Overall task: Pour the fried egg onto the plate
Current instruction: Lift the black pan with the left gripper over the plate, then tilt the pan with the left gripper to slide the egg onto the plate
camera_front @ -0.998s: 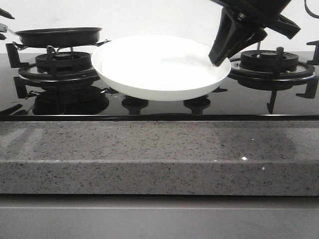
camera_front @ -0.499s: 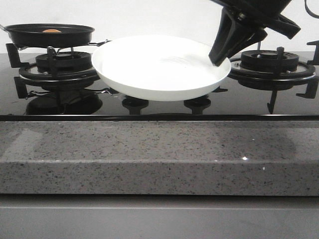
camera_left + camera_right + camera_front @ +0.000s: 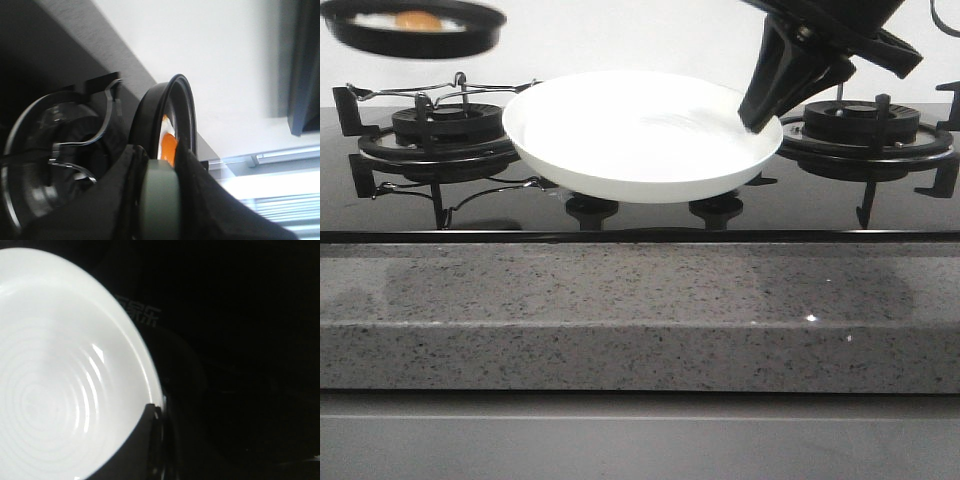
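Observation:
The black frying pan (image 3: 415, 38) hangs in the air at the far left, above the left burner, tilted toward the camera. The fried egg (image 3: 412, 20) lies inside it, its orange yolk showing; it also shows in the left wrist view (image 3: 168, 145). My left gripper (image 3: 159, 200) is shut on the pan's grey-green handle (image 3: 160, 210); the gripper itself is out of the front view. The white plate (image 3: 642, 135) is held tilted toward the camera over the stove's middle. My right gripper (image 3: 760, 115) is shut on the plate's right rim (image 3: 155, 390).
The left burner grate (image 3: 440, 135) stands under the pan, the right burner grate (image 3: 865, 130) behind the right arm. The glossy black stove top (image 3: 640, 215) lies under the plate. A grey speckled counter edge (image 3: 640, 310) runs along the front.
The pan has risen off the left burner to the top left and tilted toward the camera, so the egg now shows. The plate and right gripper have not moved.

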